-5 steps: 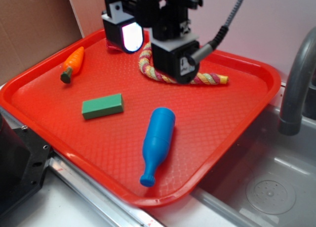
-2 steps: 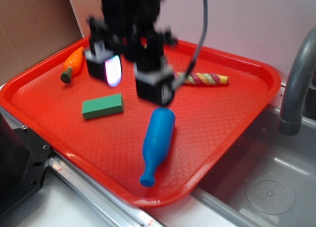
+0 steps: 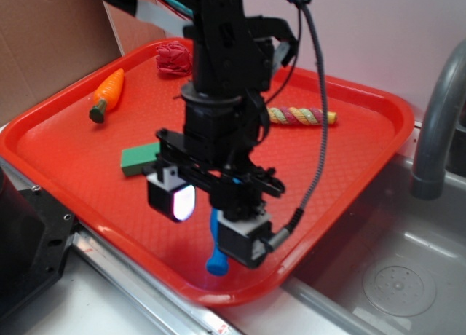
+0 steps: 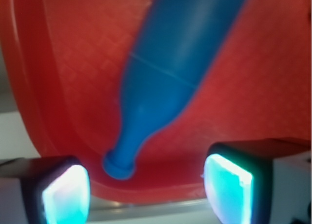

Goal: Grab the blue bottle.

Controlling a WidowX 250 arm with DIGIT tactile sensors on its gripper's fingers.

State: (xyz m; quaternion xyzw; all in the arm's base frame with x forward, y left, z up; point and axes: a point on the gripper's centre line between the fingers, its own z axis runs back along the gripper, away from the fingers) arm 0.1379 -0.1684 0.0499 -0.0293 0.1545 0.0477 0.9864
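You are in the approach step; the blue bottle [image 4: 175, 63] lies flat on the red tray [image 3: 349, 142], neck toward the tray's near rim; the jaws [image 4: 146, 192] stand released astride that neck; lower, then clench.

— How does the arm stand?

— The black arm [image 3: 222, 73] reaches down from the top of the exterior view, and its wrist points nearly straight down.

— And the gripper?

— The gripper [image 3: 211, 218] is low, and its jaws are spread wide. In the wrist view the two fingers [image 4: 66, 195] sit at the bottom corners, well apart, and their pads glow light. Nothing is held between them.
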